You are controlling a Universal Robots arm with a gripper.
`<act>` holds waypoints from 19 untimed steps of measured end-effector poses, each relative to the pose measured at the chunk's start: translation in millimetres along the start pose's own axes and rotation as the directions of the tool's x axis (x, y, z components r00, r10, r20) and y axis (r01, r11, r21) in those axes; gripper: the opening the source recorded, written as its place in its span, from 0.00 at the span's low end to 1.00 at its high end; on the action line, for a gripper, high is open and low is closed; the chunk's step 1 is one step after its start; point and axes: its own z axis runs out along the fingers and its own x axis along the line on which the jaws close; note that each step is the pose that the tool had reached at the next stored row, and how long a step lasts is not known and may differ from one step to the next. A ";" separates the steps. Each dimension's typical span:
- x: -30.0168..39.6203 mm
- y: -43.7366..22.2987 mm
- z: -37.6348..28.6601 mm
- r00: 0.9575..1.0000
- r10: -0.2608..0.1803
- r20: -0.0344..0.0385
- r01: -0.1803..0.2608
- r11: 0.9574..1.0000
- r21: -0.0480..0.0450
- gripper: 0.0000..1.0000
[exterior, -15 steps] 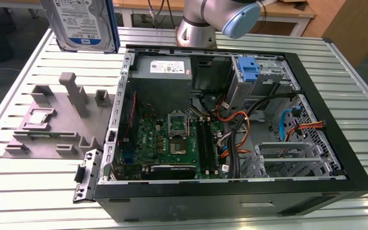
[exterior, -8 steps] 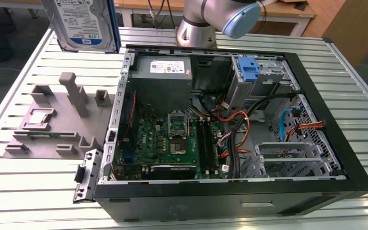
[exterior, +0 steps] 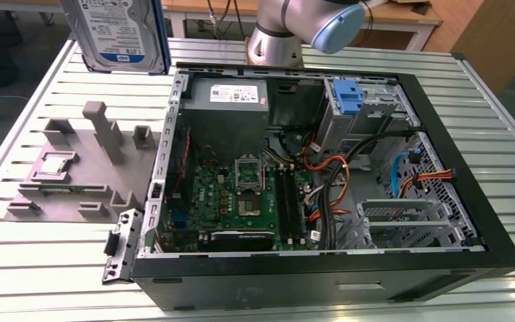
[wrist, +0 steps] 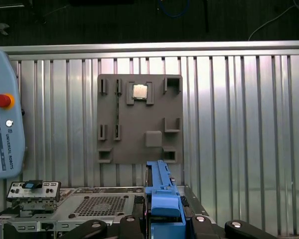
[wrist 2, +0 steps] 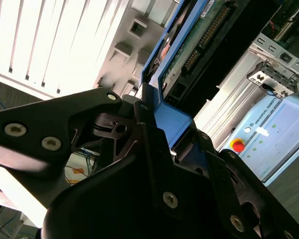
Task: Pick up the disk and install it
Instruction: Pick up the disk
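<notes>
Gripper (wrist 2: 165, 124) is clamped shut on the disk (exterior: 115, 33). In the second wrist view the chunky black fingers (wrist 2: 139, 112) squeeze the blue plastic rail from both sides, and past them you can see the disk's underside: green circuit board and a dark connector strip.

In the exterior view the disk hangs in the air at about 11 o'clock, upright. Its white-and-blue label faces the camera, there's a shiny silver edge around it, and a blue rail runs down the side. It's well clear of the table (exterior: 508, 168), which is ribbed aluminium slats with a bright finish.

The arm (exterior: 284, 27) sits at 12 o'clock, a smooth silver tube with a pale blue cap.

The case (exterior: 329, 268) is a boxy black tower lying on its side with the panel off. It takes up the middle and the 3 o'clock side. Inside are a green board (exterior: 239, 194), orange and black cables, and a grey sheet-metal cage (exterior: 365, 100) with a blue latch at 1 o'clock.

At 9 o'clock there's a matte grey tray (exterior: 105, 194) with blocky posts and square pockets. A small square silver chip (exterior: 54, 164) sits in one pocket.

In the first wrist view the blue rail sticks out between the black knuckles, with the tray flat on the slats beyond it. A light blue pendant (wrist: 2, 124) with a red button lies off to one side.
</notes>
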 end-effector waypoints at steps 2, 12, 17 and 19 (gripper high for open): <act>0.0 -0.6 -0.1 1.000 0.000 0.000 0.000 1.000 0.000 0.37; -0.2 -4.9 -0.1 1.000 0.000 0.000 0.000 1.000 0.000 0.37; -0.3 -6.8 -0.1 1.000 0.000 0.000 0.000 1.000 0.000 0.37; -0.3 -7.6 -0.1 1.000 0.000 0.000 0.000 1.000 0.000 0.37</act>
